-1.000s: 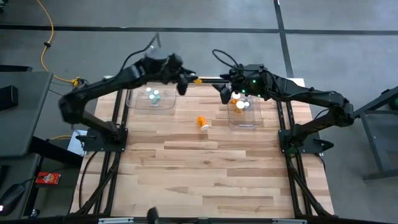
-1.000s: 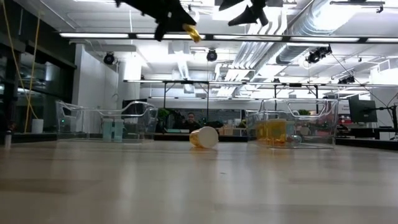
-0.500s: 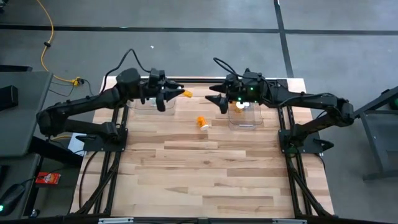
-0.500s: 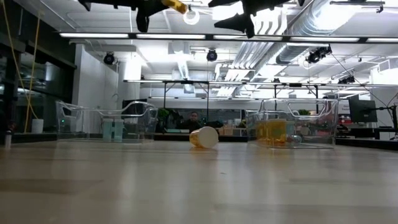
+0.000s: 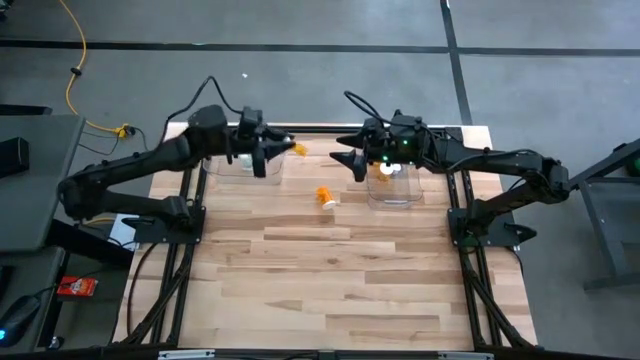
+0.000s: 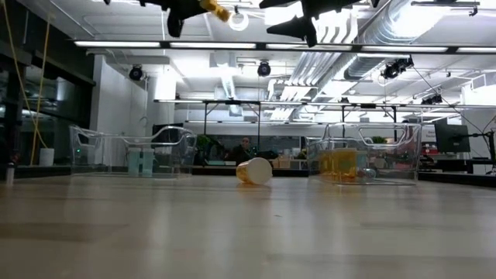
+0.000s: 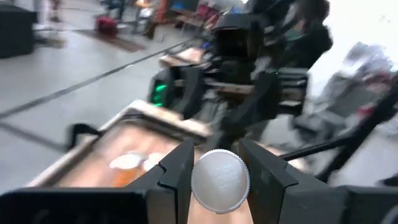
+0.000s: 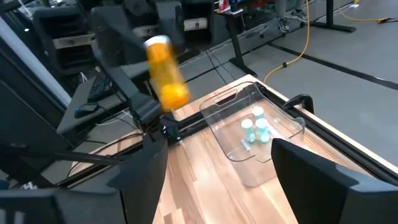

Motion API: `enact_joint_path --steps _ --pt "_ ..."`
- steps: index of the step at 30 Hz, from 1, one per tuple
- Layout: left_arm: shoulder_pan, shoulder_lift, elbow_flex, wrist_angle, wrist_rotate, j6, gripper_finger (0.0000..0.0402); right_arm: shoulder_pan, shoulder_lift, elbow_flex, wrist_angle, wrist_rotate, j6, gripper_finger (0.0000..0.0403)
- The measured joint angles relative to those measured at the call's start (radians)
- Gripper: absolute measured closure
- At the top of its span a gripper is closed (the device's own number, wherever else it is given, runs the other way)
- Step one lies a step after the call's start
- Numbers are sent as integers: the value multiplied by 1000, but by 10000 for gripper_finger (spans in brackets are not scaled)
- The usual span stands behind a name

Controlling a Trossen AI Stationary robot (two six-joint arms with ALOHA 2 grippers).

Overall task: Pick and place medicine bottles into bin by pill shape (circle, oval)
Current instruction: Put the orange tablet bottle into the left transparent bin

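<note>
The left gripper hangs above the table, over the near-right corner of the left clear bin, its fingers closed partway on an orange medicine bottle. In the left wrist view the two fingers pinch the body just behind the white cap, so the bottle lies crosswise and sticks out toward the right arm. The right gripper waits empty and spread wide, also in the air, just left of the right clear bin.

A second orange bottle lies on its side on the wood between the two bins, nearer the right one. The left bin holds a few pale vials; the right bin holds orange ones.

These bottles look light and rigid, hard smooth plastic that will not crush but may slip or roll. The round body invites twisting in a two-point pinch, so a hold across the mid-body, jaws square to the axis, seems safest. The pill shape inside cannot be read from these views, possibly because the bottle is blurred.
</note>
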State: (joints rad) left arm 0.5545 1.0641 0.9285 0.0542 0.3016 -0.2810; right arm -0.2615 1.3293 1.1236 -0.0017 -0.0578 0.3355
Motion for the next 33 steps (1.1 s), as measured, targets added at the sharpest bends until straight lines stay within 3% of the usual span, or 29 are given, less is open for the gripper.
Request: enact_joint_path --steps 7,14,23,33 --pt "105 42 179 -426 -290 209 299 -2 0 1 2 4 4 123" --pt "235 151 121 -631 -375 39 299 -2 0 1 -1 28 4 123" --pt "253 229 -78 -626 -471 -144 299 -2 0 1 -17 59 0 123" --pt "250 324 -147 -564 -504 -241 299 -22 0 1 -17 81 -1 123"
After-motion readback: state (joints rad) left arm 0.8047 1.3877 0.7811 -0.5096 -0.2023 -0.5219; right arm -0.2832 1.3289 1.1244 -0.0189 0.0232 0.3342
